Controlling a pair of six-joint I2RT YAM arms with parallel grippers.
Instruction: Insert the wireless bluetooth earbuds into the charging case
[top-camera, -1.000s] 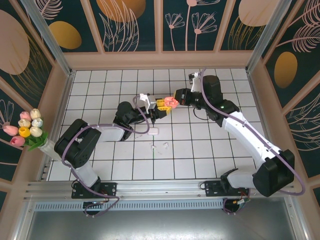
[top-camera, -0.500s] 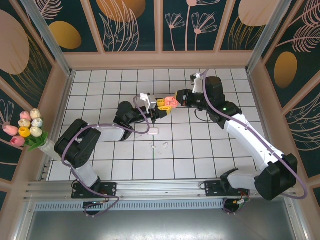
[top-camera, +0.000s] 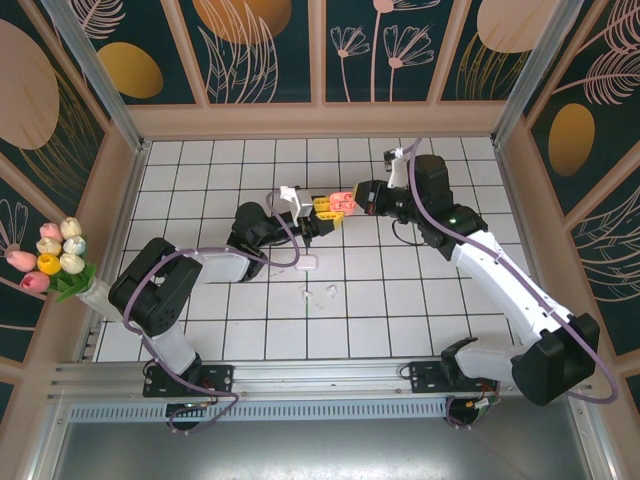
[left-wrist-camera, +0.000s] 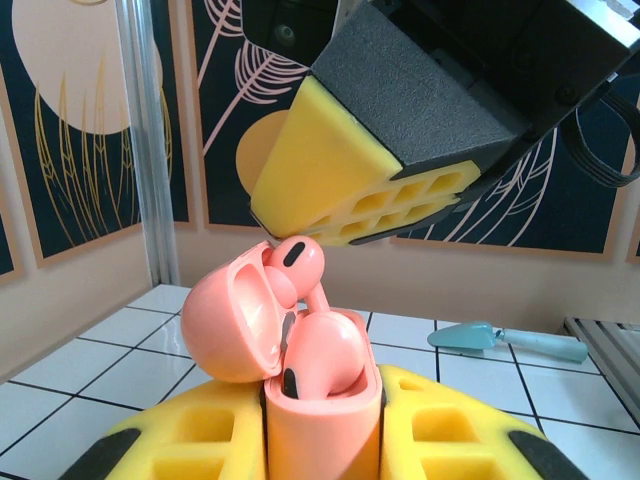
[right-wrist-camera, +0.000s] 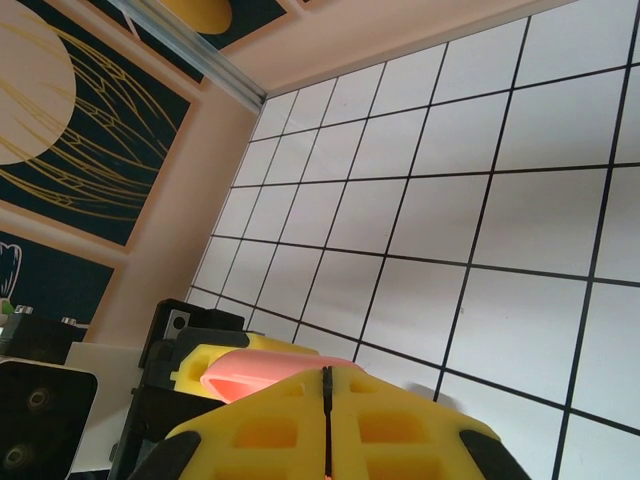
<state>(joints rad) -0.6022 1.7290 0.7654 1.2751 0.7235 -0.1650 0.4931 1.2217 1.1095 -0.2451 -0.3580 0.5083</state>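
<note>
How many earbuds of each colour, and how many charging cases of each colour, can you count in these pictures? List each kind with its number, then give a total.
Pink earbuds: 2
White earbuds: 2
Pink charging case: 1
White charging case: 1
Total: 6

1. Counter (top-camera: 200, 200) is white tiles with dark grid lines.
2. Small white case (top-camera: 308, 263) sits mid-counter, with two white earbuds (top-camera: 306, 295) near its front.
3. Teal trowel-ish tool (left-wrist-camera: 510, 341) lies flat on the tiles.
</note>
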